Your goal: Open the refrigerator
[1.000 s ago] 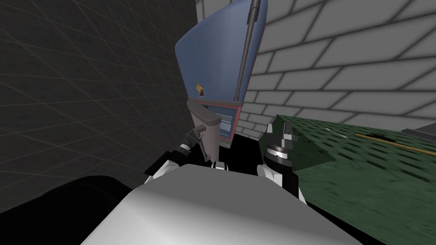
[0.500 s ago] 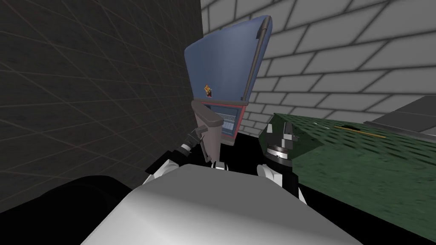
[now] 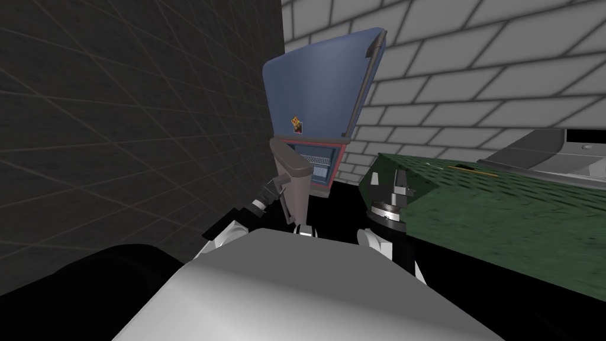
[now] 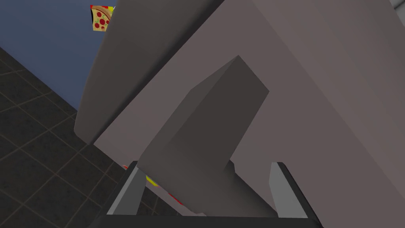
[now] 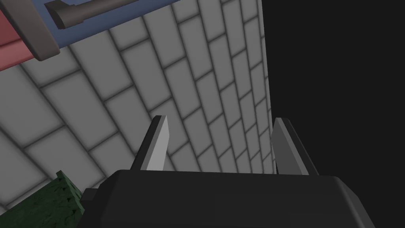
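**Task object.** You have the refrigerator (image 3: 313, 89) at your 12 o'clock. It is a blue cabinet set in the corner between the dark tiled wall (image 3: 118, 118) at 10 o'clock and the pale brick wall (image 3: 473, 77) at 1 o'clock. A dark bar handle (image 3: 362, 89) runs down the upper door's edge on the 1 o'clock side. A pizza magnet (image 3: 296, 124) sits low on that door's face. Directly beneath, the lower compartment (image 3: 319, 164) is open, with wire shelves visible inside a red rim.

**Left arm.** Your left gripper (image 4: 205, 166) is at the handle on the grey-brown lower door, which stands open towards you in front of the lower compartment at 12 o'clock. In the left wrist view its fingers (image 4: 128, 190) are set wide, one on each side of the handle's square mounting block. They are not closed on it. The pizza magnet and the blue door face show beyond the handle.

**Right arm.** Your right gripper (image 5: 219, 118) is held up at 1 o'clock, just beside the near corner of the green counter (image 3: 503, 213). The counter runs away towards 3 o'clock. The gripper's fingers (image 5: 158, 142) are spread with nothing between them, pointing at the pale brick wall. A black area (image 5: 336, 79) lies past that wall's edge. One end of the upper door's handle, with blue and red refrigerator edges behind it, shows in a corner of the right wrist view, well apart from this gripper.
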